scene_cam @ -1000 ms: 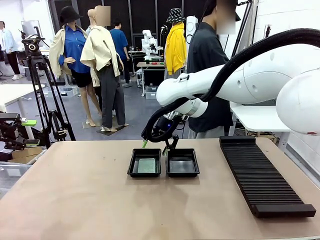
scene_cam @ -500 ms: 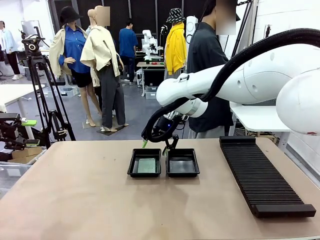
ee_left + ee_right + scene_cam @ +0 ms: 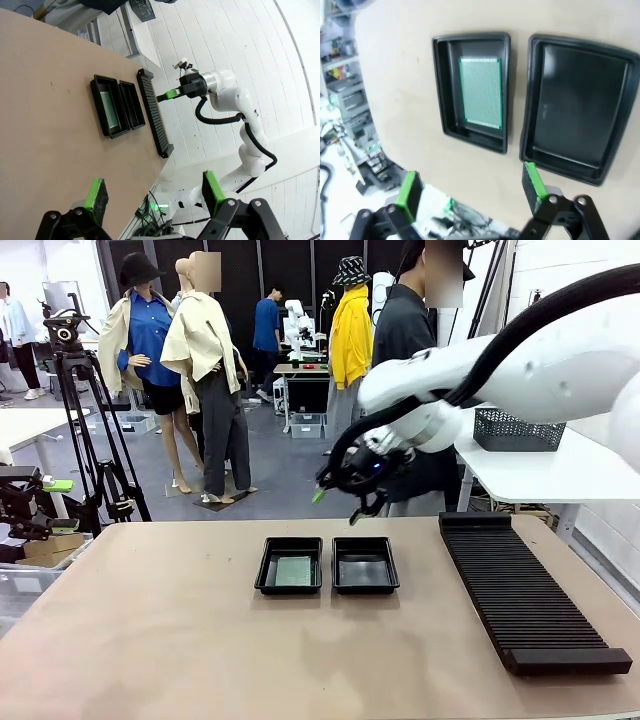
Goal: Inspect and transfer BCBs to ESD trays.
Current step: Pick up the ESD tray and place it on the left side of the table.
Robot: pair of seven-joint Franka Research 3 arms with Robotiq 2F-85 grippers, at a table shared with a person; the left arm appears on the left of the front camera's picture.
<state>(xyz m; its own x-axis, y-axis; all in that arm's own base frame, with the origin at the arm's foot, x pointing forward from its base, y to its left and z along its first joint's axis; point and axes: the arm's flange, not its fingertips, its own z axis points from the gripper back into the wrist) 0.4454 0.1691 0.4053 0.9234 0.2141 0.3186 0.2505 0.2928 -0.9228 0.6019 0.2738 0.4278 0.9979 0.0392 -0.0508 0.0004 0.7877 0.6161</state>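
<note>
Right hand (image 3: 337, 507) spread above the trays (image 3: 365, 572).
A board (image 3: 293, 571) lies flat in the left tray (image 3: 264, 575); left hand (image 3: 154, 192) also spread.

The BCB (image 3: 481, 92) is green with a dotted grid, both ESD trays (image 3: 263, 576) glossy black, the table (image 3: 150, 640) tan, the rack (image 3: 520, 600) at their three o'clock ribbed black, the right gripper's (image 3: 337, 507) pads (image 3: 410, 192) green
</note>
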